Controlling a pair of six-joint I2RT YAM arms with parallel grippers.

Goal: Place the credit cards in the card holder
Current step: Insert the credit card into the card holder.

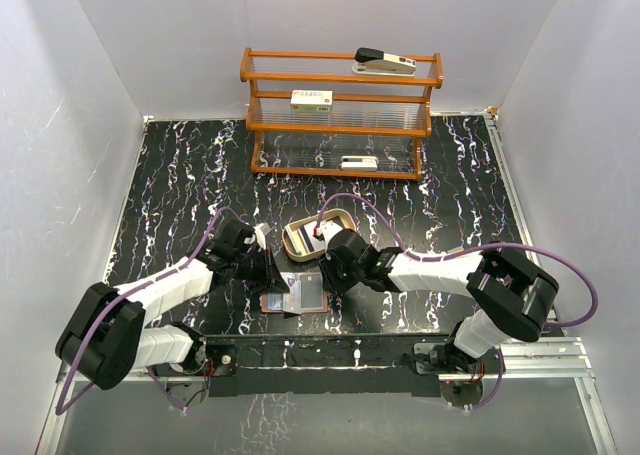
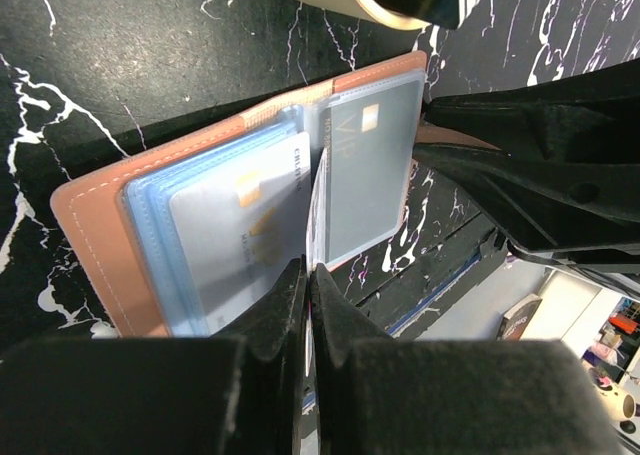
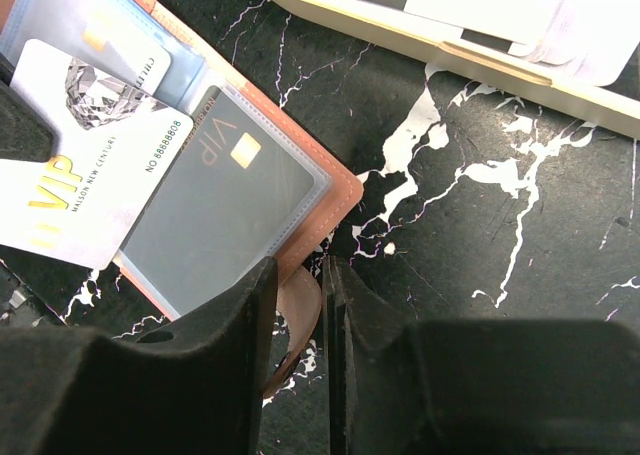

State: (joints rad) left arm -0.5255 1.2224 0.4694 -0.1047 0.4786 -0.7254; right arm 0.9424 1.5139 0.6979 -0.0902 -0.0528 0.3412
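You are midway through loading one card. The small reddish-brown leather bifold card holder (image 1: pixel 305 293) lies open on the worktop between the two arms, with the tan oval tin tray (image 1: pixel 288 238) just beyond it. Your left fingers (image 2: pixel 300 280) are pressed together on a thin white plastic VIP card (image 3: pixel 90 175), which hangs over the holder's left half and is not yet in a pocket. Your right fingers (image 3: pixel 268 280) stand narrowly apart on either side of the holder's brown leather tab (image 3: pixel 297 320) and seem to pinch it, steadying the holder. A silvery-grey card (image 3: pixel 230 205) already sits in the glossy right-hand pocket. The next move, I judge, calls for lining the white card's edge up with a free pocket mouth and sliding it in flat without letting the holder skid. More cards (image 3: pixel 470 5) wait in the tray. The worktop (image 1: pixel 180 195) is black with white marble veins, closed in by plain white walls (image 1: pixel 80 85), with an orange-brown wooden rack (image 1: pixel 320 127) at the back.
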